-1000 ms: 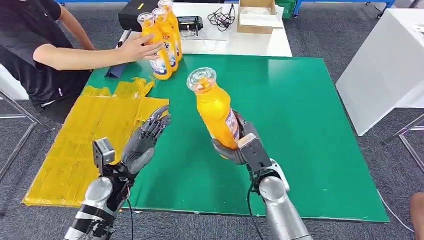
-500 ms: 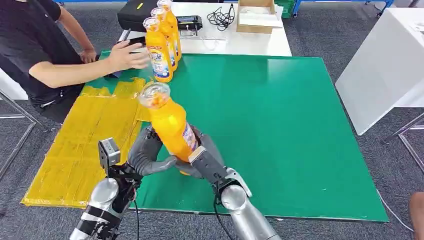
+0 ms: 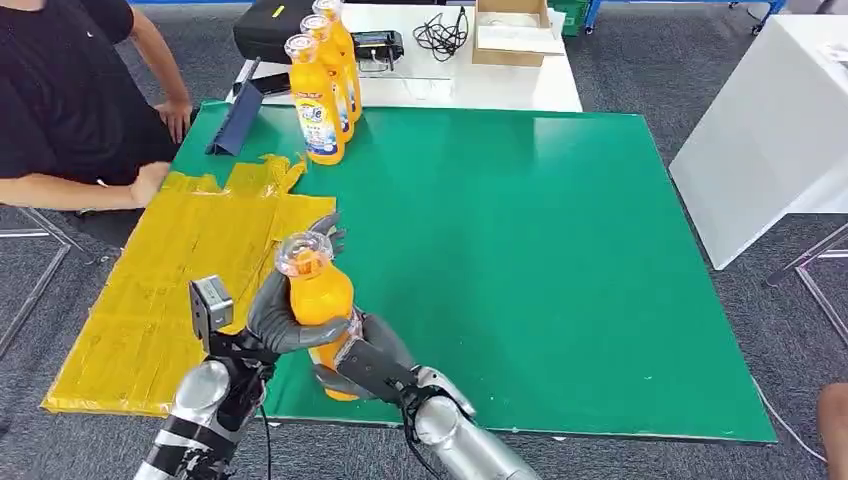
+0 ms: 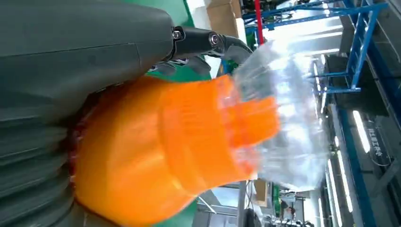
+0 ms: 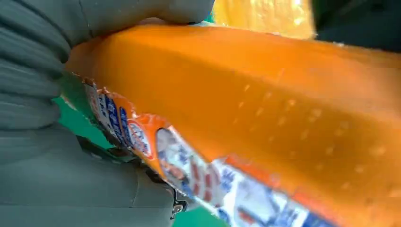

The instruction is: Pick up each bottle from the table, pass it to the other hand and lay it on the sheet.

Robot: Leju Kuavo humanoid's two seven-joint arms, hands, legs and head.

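Observation:
An orange bottle (image 3: 318,292) with a clear cap stands nearly upright over the green table's near left edge. My left hand (image 3: 283,312) is open beside its upper body at the left. My right hand (image 3: 362,362) grips its lower body from the right. In the left wrist view the bottle's shoulder and cap (image 4: 198,142) sit against my left hand (image 4: 71,71). The right wrist view shows the labelled side of the bottle (image 5: 265,123) against my right hand (image 5: 56,156). The yellow sheet (image 3: 170,280) lies just left of both hands. Three more orange bottles (image 3: 322,80) stand at the table's far left.
A person (image 3: 70,100) sits at the far left, one hand (image 3: 150,182) by the sheet's far edge. A dark blue folder (image 3: 238,118) leans near the standing bottles. The green table (image 3: 560,260) spreads wide to the right. A white table (image 3: 480,80) with boxes and cables stands behind.
The bottle has moved left and toward me, both hands now at it. The person's arm has pulled back from the standing bottles.

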